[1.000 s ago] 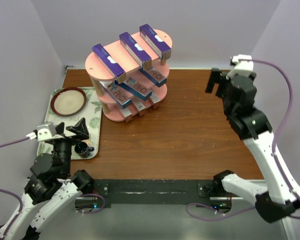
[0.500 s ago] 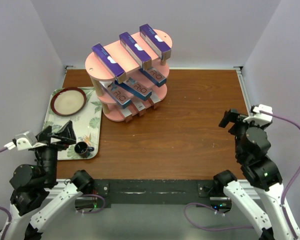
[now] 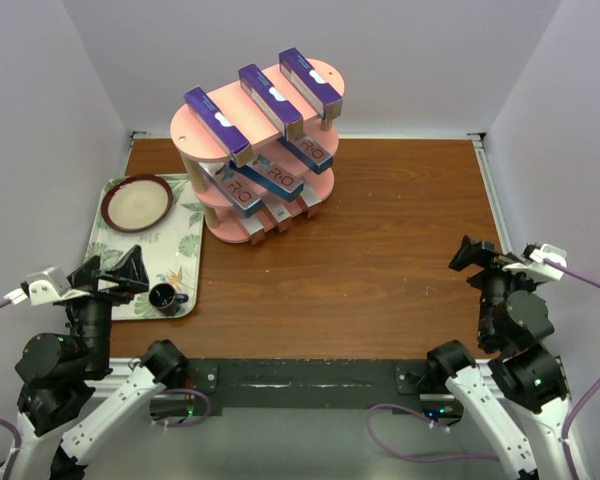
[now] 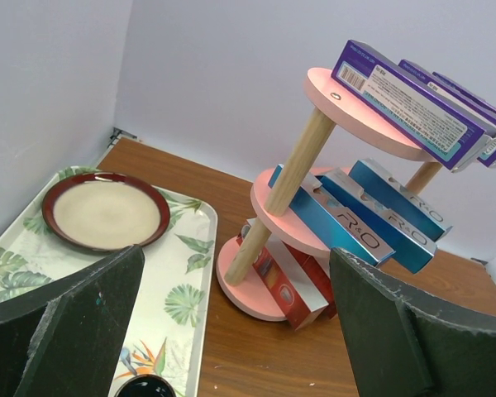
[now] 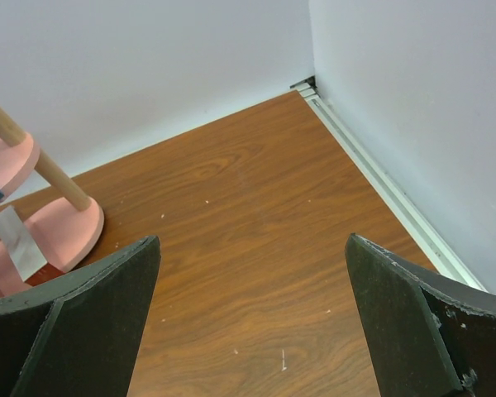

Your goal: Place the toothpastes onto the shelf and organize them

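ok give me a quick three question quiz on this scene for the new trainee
1. True or false: the top tier of the shelf holds three purple toothpastes.
2. What sits on the floral tray?
A. a red-rimmed plate and a small dark cup
B. a blue box
C. a spoon and a bowl
3. Fill in: the left gripper and the right gripper both stand ____, holding nothing.

Key: 1 true; 2 A; 3 open.
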Robot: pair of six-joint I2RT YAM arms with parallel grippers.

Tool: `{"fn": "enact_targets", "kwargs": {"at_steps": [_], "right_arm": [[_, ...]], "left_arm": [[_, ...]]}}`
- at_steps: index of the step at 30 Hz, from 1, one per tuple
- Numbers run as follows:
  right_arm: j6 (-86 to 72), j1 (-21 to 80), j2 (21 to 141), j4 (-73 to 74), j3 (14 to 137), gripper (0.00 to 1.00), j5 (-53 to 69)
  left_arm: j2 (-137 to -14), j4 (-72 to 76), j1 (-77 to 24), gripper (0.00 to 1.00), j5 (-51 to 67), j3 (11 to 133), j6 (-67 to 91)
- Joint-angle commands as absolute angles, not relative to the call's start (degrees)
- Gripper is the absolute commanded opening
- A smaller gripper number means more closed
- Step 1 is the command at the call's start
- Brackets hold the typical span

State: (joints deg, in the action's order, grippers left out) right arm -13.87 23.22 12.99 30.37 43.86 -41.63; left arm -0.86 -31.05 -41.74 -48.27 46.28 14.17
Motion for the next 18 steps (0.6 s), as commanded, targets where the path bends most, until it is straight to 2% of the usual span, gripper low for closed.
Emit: {"fn": "enact_targets", "kwargs": {"at_steps": [1,18], "right_arm": [[-14.94,23.20,12.83,28.21,43.33,0.99,-43.59],[-14.41,23.29,10.64,28.13,43.15,0.99,-44.38]], "left_arm": [[1.14,-30.94,-41.57,1.00,-49.31,47.81,14.15],[1.84,-30.06,-41.57,0.99,-48.96,46.93,13.54]]}}
